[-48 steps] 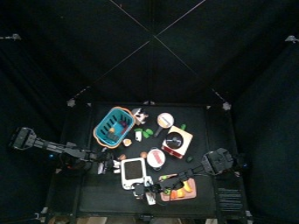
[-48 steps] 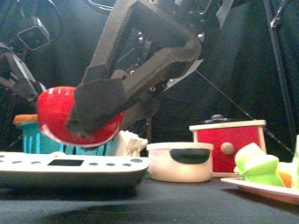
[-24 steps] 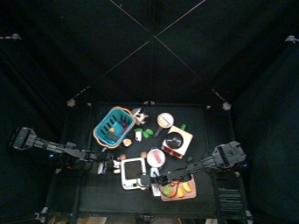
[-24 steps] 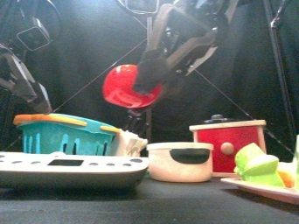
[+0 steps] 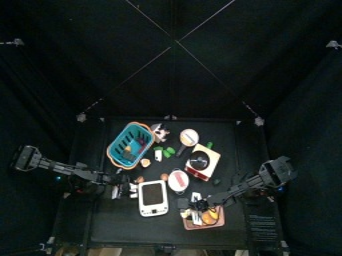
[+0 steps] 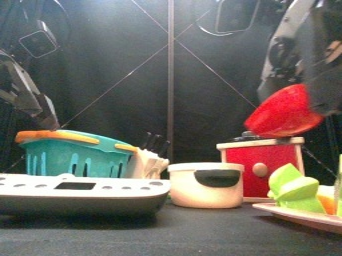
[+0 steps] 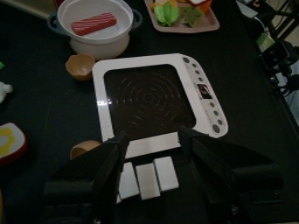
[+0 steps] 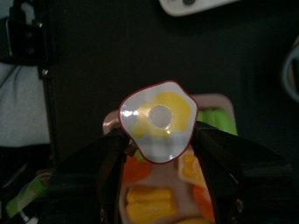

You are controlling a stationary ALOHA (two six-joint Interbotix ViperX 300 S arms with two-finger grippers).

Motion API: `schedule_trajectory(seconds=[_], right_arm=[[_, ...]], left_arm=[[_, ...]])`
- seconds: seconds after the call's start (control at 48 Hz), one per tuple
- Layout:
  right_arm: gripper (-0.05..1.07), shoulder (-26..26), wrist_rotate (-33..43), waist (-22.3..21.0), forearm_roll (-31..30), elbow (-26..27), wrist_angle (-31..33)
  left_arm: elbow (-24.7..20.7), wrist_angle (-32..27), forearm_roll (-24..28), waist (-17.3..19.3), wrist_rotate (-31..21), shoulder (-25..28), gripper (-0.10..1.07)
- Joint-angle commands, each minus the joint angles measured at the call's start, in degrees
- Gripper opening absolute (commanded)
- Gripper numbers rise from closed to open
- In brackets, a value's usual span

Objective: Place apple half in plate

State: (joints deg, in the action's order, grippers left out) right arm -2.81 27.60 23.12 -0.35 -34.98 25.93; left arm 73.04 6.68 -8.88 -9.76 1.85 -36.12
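1. Carried rightward since the earlier frames, the apple half (image 6: 282,110) now hangs in the air above the plate (image 6: 297,213) at the table's front edge, right of the middle; before, it was over the white cooktop (image 6: 80,194).
2. Its red skin faces the front camera, and its pale cut face with a yellow centre (image 8: 160,120) faces the right wrist camera.
3. Clamped on it from both sides, the right gripper (image 8: 160,144) has its jaws closed to the fruit's width.
4. Green and orange food pieces (image 6: 295,187) already lie on the plate below.
5. Left of the plate stand a white pot (image 6: 205,185) and a red box (image 6: 259,163), with the blue basket (image 6: 74,154) farther left.
6. At the cooktop's left side, the left gripper (image 7: 149,175) rests with nothing between its parted jaws.
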Motion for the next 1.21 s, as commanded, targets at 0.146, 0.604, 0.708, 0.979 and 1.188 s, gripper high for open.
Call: schedule_trajectory(seconds=[0.146,0.604,0.708,0.979,1.188], right_arm=[[0.72,-5.7,0.1,2.5,4.1,-2.4,1.8],[0.73,-4.7,0.1,2.2,8.7,-4.6,6.0],[0.81,-3.8,0.0,-0.1,12.7,-6.3,5.0],[0.92,-3.7,0.0,-0.5,12.5,-6.7,4.7],[0.93,-3.7,0.0,-0.9,11.8,-6.5,4.7]], left_arm=[[-1.1,0.3,-0.2,-0.2,0.1,0.0,0.86],[-1.2,0.2,-0.2,-0.2,0.1,-0.1,0.86],[-1.8,0.2,-0.2,-0.2,0.0,-0.1,0.86],[-1.8,0.2,-0.2,-0.2,0.0,0.0,0.86],[-1.8,0.3,-0.2,-0.2,0.0,0.0,0.86]])
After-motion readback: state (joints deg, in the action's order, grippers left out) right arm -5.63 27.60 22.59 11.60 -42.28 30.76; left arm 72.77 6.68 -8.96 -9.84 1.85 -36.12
